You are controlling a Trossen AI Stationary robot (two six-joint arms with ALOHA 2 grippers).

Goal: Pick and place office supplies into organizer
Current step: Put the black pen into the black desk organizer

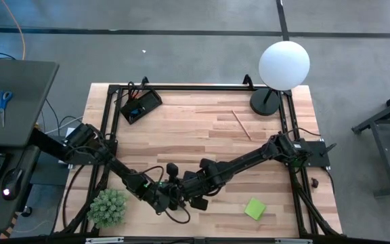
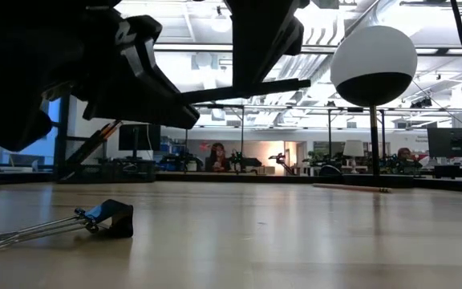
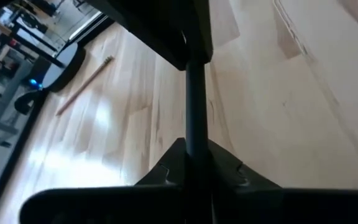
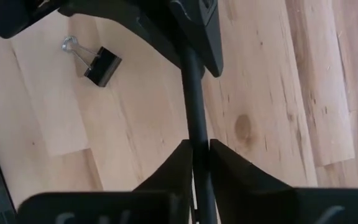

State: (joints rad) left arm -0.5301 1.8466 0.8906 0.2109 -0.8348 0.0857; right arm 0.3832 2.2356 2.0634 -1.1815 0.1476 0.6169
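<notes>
A binder clip (image 2: 95, 221) lies nearest; at six o'clock on the tabletop (image 1: 202, 129) our left tool (image 3: 194, 165) and right tool (image 4: 197, 155) both clench one pen (image 3: 196, 106). Right should release before left carries it to the organizer (image 1: 139, 106) at eleven.

The table (image 1: 202, 129) is pale wood in jointed strips, smooth with a soft sheen and one dark knot. The binder clip (image 4: 102, 66) has a matt black body and shiny wire handles. The pen (image 4: 194, 130) looks smooth, black. A pencil (image 1: 242, 125) is bare wood; the sticky-note pad (image 1: 254, 208) matt green paper.
</notes>
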